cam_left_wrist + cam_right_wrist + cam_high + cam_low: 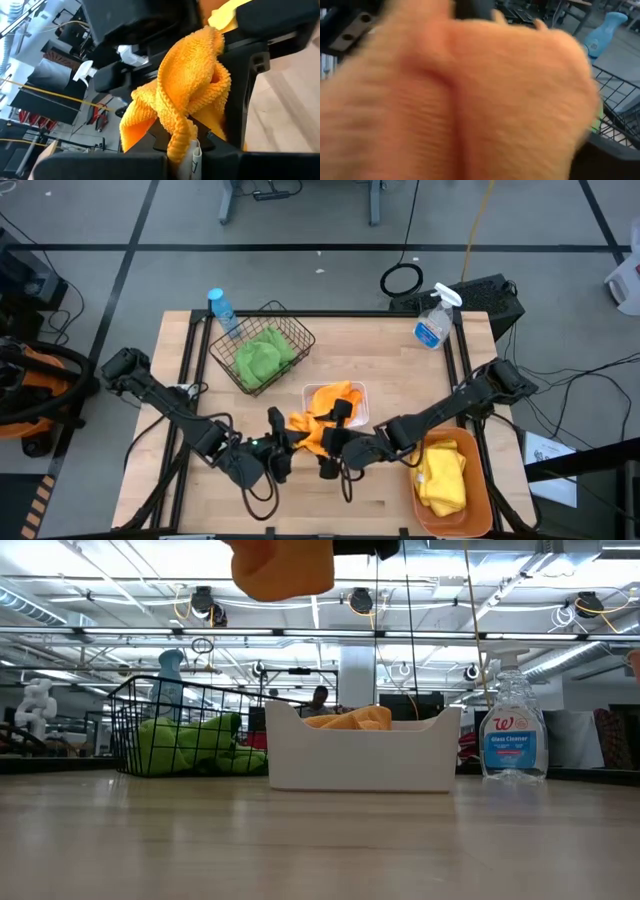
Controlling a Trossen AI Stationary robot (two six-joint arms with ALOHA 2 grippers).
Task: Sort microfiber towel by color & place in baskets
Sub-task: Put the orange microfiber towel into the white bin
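An orange towel (308,432) hangs in the air between my two grippers, over the middle of the table in front of the white tray (358,394). My left gripper (277,444) is shut on it. My right gripper (333,444) faces it from the right, with the cloth filling the right wrist view (470,95). A second orange towel (350,720) lies in the white tray. Green towels (262,357) lie in the black wire basket (298,330). Yellow towels (443,475) lie in the orange tub (478,480). My left gripper pinches the orange towel between its two fingers at a bunched lower edge with a white tag (186,150). The fingers come level from the table's left. The towel is lifted clear of the table (285,568), and its folds bulge slack beyond the fingers (192,80).
A clear spray bottle (433,326) stands at the far right of the table, and a blue bottle (221,310) stands at the far left beside the wire basket. Bare wood (300,500) shows along the near edge. Cables trail under both arms.
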